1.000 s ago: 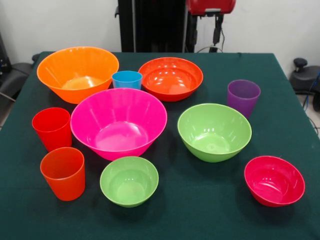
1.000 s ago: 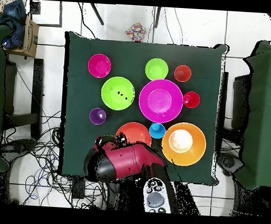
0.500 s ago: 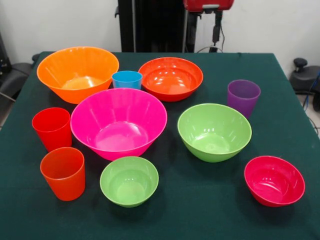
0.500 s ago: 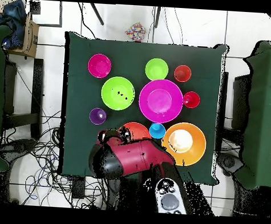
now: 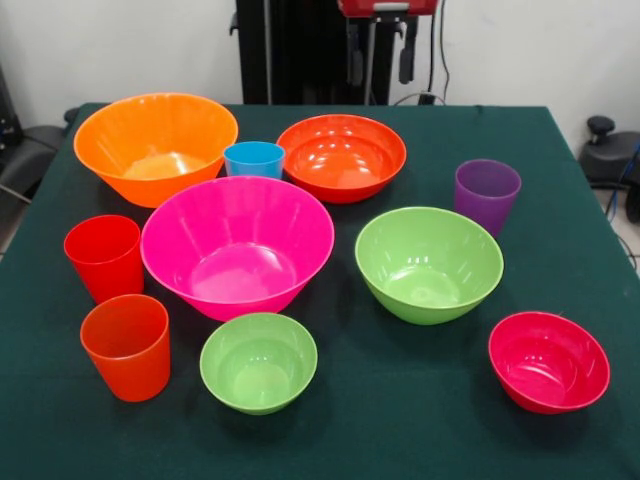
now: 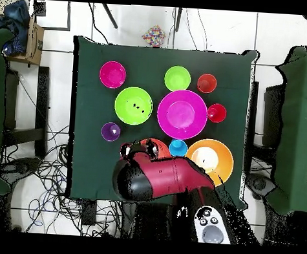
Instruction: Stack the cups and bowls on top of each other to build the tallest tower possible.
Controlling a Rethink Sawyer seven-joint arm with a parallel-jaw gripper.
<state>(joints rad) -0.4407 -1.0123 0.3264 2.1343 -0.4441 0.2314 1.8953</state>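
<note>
Every piece stands alone on the green cloth and no tower shows. At the back are the large orange bowl (image 5: 155, 145), blue cup (image 5: 254, 160) and shallow red-orange bowl (image 5: 341, 155). The large pink bowl (image 5: 237, 245) and medium green bowl (image 5: 428, 262) sit mid-table, with the purple cup (image 5: 487, 193) to the right. Red cup (image 5: 104, 256) and orange cup (image 5: 126, 345) stand left. Small green bowl (image 5: 258, 360) and crimson bowl (image 5: 548, 360) are in front. My gripper (image 5: 381, 62) hangs open and empty, high behind the red-orange bowl.
In the overhead view the red arm (image 6: 162, 178) covers most of the red-orange bowl and part of the large orange bowl (image 6: 212, 160). Chairs and cables lie around the table (image 6: 83, 154). A small colourful object (image 6: 154, 36) sits on the floor beyond the far edge.
The arm has swung over the table's edge above the red-orange bowl. In the front view the gripper has shifted left, and both fingers now show.
</note>
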